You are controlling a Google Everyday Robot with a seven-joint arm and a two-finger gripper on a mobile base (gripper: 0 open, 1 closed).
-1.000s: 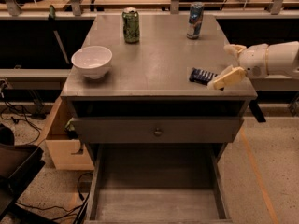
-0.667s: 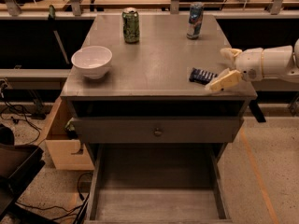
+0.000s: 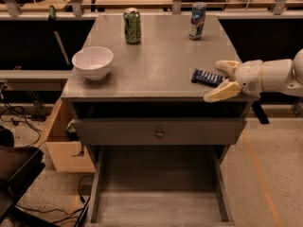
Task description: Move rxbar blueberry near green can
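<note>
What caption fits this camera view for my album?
Open gripper at the rxbar blueberry near the table edge; green can stands at the back.

Right front edge of table (image 3: 156, 70): gripper (image 3: 214, 81), fingers spread either side of the bar (image 3: 206, 76). Bar's right end is hidden at the gripper; contact cannot be told. Its lettering is too small to read. The arm (image 3: 279, 75) is cut off by the right edge. Labels on the green can (image 3: 132, 26) and blue can (image 3: 197, 21) are blurred. The open drawer (image 3: 156, 207) is cut by the bottom edge. The wooden box (image 3: 61, 148) is half hidden behind the table.
</note>
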